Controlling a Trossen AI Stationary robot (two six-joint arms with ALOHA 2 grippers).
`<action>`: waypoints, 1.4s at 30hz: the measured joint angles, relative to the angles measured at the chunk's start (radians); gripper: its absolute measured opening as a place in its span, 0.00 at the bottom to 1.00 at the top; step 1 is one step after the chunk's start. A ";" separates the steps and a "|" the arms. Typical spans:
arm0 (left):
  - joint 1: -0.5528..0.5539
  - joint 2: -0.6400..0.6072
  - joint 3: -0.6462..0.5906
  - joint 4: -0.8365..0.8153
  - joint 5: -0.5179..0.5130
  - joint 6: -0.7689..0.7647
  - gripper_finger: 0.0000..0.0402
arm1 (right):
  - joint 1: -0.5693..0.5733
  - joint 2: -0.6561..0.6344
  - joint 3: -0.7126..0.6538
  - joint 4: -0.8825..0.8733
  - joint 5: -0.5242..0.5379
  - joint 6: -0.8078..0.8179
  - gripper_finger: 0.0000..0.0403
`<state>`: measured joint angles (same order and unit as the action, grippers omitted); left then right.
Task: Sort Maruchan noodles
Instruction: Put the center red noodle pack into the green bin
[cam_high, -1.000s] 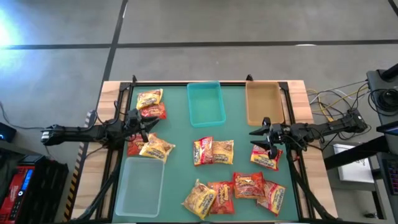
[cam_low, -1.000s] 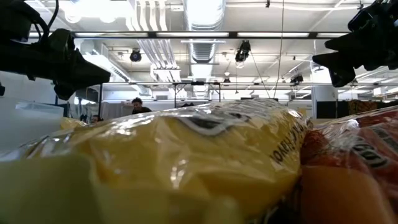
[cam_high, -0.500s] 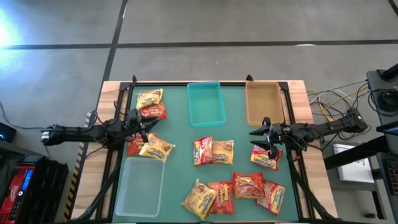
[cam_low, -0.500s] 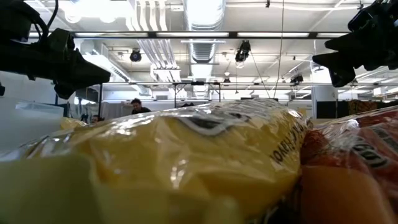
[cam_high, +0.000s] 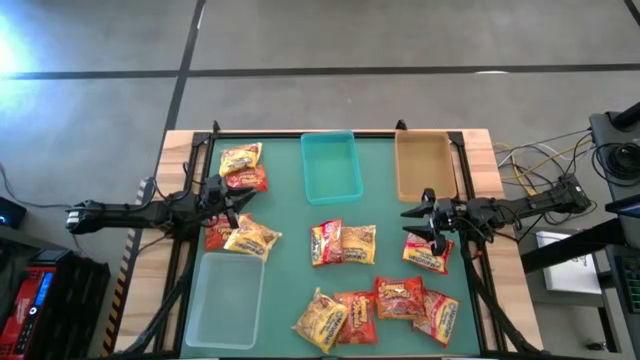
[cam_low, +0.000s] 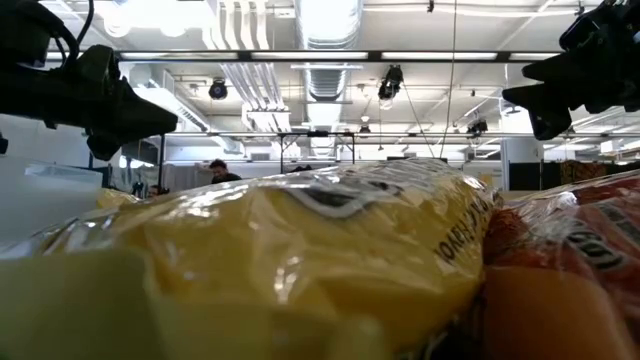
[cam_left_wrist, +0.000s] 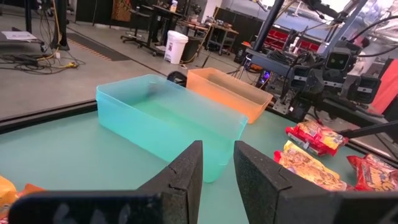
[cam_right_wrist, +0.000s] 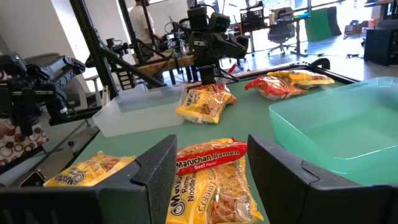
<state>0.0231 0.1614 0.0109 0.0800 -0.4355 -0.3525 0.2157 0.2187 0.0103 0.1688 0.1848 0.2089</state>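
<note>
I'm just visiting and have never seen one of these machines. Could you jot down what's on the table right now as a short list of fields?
Surface: green table
Bins: teal bin, tan bin, clear bin, all three empty
Noodles: yellow and red noodle packets scattered on the table, none in a bin
Left gripper: empty, fingers slightly apart, above the packets at the table's left side
Right gripper: empty, fingers open, beside a packet at the table's right side
Sorting: not yet begun
</note>
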 joint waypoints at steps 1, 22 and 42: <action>0.000 0.000 0.000 0.001 0.000 0.000 0.19 | 0.000 0.000 0.000 0.000 0.000 0.000 0.46; 0.000 0.022 0.000 0.174 0.052 -0.029 0.19 | 0.000 0.000 0.000 0.000 0.000 0.000 0.46; 0.005 0.253 0.322 -0.351 0.057 -0.073 0.19 | 0.000 0.000 0.000 0.280 0.000 0.017 0.46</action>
<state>0.0280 0.4139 0.3328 -0.2706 -0.3786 -0.4260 0.2153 0.2184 0.0104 0.4490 0.1849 0.2263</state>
